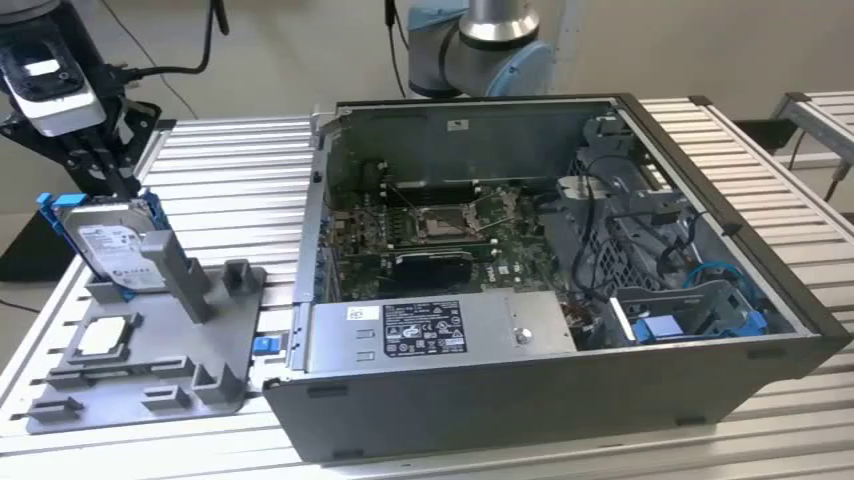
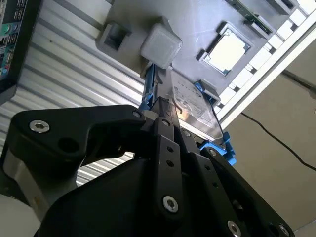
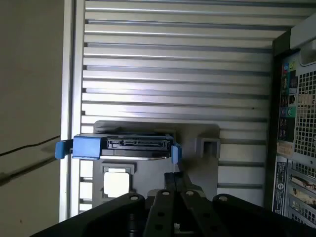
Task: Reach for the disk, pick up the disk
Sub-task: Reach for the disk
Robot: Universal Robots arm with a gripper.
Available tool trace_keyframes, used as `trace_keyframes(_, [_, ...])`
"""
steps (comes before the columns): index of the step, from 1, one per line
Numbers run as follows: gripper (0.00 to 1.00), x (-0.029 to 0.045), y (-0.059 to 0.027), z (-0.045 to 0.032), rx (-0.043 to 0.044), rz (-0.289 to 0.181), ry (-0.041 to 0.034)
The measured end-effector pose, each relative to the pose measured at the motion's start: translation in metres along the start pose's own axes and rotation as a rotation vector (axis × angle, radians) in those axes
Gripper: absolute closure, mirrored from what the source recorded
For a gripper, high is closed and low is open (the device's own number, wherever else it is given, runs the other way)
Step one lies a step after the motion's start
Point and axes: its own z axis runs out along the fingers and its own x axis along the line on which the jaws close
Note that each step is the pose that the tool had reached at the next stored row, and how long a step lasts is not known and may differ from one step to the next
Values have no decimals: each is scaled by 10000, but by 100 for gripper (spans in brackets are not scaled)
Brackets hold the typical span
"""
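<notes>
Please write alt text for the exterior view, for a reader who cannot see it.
The robot's gripper is at the top edge of the disk, which stands upright in a grey holder at the exterior view's left. A square chip lies on the holder, and an open computer case sits beside it on the slatted table.

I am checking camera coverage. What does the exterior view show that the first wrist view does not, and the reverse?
Exterior view: the motherboard inside the case, and the label face of the disk. First wrist view: the disk's connector edge and the case's rear ports. Both: the disk standing in the holder, the chip, the slatted table.
</notes>
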Motion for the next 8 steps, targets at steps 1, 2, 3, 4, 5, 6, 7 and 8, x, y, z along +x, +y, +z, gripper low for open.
trace_keyframes(1, [100,0,0,0,0,0,0])
trace_keyframes(2, [100,0,1,0,0,-1,0])
trace_keyframes(3, [100,1,7,0,0,1,1])
trace_keyframes(4, [100,3,17,1,0,2,0])
trace_keyframes(5, [100,8,33,1,0,0,0])
trace_keyframes(6, [100,20,57,2,1,0,0])
trace_keyframes(7, [100,38,87,4,0,1,0])
trace_keyframes(8, [100,61,123,5,0,1,-1])
